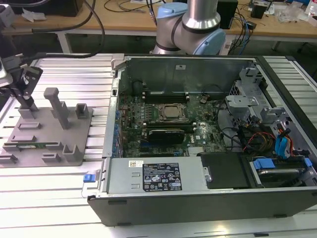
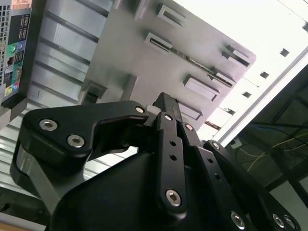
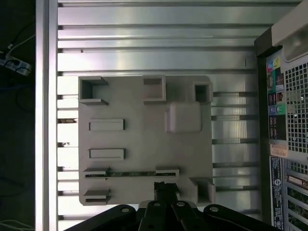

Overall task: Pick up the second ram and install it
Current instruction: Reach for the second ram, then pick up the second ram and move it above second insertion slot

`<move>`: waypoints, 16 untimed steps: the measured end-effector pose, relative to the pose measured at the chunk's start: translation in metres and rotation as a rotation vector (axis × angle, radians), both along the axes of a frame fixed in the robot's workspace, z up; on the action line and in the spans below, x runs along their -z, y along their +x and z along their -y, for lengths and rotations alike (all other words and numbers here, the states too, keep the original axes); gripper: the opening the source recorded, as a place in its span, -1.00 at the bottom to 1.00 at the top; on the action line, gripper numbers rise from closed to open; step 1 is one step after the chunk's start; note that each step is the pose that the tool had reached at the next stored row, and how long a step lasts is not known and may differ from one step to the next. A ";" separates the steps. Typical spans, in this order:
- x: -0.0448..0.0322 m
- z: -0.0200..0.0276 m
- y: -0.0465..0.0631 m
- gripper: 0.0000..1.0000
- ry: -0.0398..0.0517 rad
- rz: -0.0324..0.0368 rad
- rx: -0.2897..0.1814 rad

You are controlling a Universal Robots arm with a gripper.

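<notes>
Grey fixture plate [image 1: 49,130] lies on slatted table [image 1: 44,198] beside open computer case [image 1: 198,210].

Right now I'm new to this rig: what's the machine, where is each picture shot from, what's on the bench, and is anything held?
The machine is a single robot arm with a gripper at its end. The exterior view comes from a camera off the arm that looks over the whole bench. Both wrist views come from cameras riding on the arm, so the gripper's black body shows in their foreground.

On the slatted metal table sit an open computer case and, toward the exterior view's left, a grey fixture plate. The second ram, a thin green stick, lies in a slot of that plate. The gripper hangs over the plate. The stick is in the plate, not in the gripper.
</notes>
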State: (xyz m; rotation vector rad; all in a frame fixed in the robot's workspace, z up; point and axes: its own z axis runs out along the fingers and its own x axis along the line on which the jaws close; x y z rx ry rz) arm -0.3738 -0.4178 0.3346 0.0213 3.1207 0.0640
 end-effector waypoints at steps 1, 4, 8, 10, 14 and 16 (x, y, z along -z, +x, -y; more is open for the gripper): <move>0.0016 0.0005 -0.003 -0.84 0.0000 0.0000 -0.004; 0.0067 0.0022 -0.011 -0.84 -0.0001 0.0000 -0.016; 0.0140 0.0040 -0.022 -0.84 -0.0001 -0.0001 -0.032; 0.0159 0.0044 -0.023 -0.84 0.0001 0.0002 -0.036; 0.0159 0.0043 -0.024 -0.84 0.0000 0.0000 -0.036; 0.0159 0.0043 -0.024 -0.84 0.0000 0.0000 -0.037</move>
